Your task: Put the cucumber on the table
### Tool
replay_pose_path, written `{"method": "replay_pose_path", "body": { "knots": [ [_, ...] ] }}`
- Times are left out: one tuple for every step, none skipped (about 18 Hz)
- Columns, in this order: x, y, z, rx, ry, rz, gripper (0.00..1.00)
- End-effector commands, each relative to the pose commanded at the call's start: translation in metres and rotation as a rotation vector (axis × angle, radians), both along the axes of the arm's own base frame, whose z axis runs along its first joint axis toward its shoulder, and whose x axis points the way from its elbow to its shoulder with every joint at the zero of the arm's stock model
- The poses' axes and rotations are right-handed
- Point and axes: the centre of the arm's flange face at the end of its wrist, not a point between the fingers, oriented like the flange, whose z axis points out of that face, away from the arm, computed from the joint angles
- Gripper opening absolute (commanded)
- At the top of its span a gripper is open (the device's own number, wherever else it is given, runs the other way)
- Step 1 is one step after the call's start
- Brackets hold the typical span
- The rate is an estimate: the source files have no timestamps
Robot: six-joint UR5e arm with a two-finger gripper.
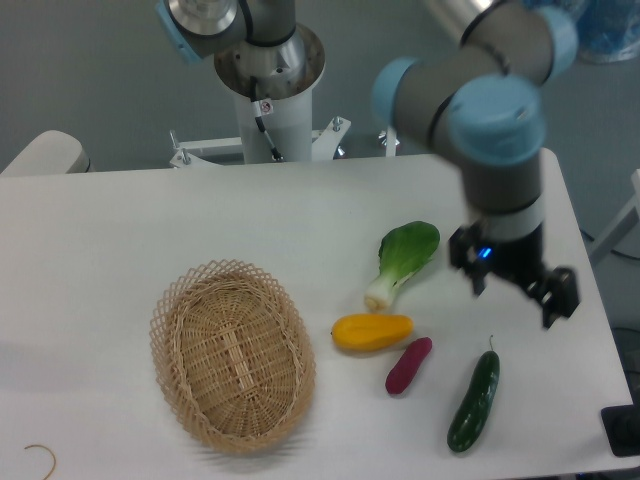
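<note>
White table [200, 215] with rounded corners, grey floor behind, arm base mounted at the back edge. Cucumber [473, 402] lies flat on the tabletop near the front right edge, stem tip pointing away from the camera, long axis tilted slightly right. Nothing touching it.

Gripper [515, 292] hangs above and behind the cucumber, clear of it, fingers spread wide and holding nothing. Blue LED lit on the wrist.

Other items on the table:
- purple eggplant [408, 364] just left of the cucumber, apart from it
- yellow vegetable [371, 331] beside the eggplant's upper end, looks close to touching, can't confirm contact
- bok choy [402, 261] behind those, leafy end toward the back right, white stalk end near the yellow one
- oval wicker basket [232, 353] well to the left, nothing inside

Small thin hook-shaped wire [40, 455] at the front left corner of the table. Blue plastic-wrapped stuff on the floor top right, partly hidden by the arm.
</note>
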Motion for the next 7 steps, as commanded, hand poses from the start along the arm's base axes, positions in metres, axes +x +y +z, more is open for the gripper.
{"method": "replay_pose_path", "body": {
  "knots": [
    [-0.008,-0.012,-0.002,-0.008,-0.01,-0.02,1.0],
    [-0.015,-0.023,-0.003,-0.015,-0.01,-0.047,1.0],
    [-0.02,-0.032,-0.003,-0.014,-0.009,-0.081,1.0],
    [-0.024,-0.038,-0.005,-0.006,-0.013,-0.103,1.0],
    [-0.027,-0.042,-0.006,0.001,-0.017,-0.113,1.0],
    [-0.03,-0.047,-0.006,0.005,-0.018,-0.108,1.0],
    [-0.033,-0.052,-0.009,0.005,-0.019,-0.1,1.0]
  ]
}}
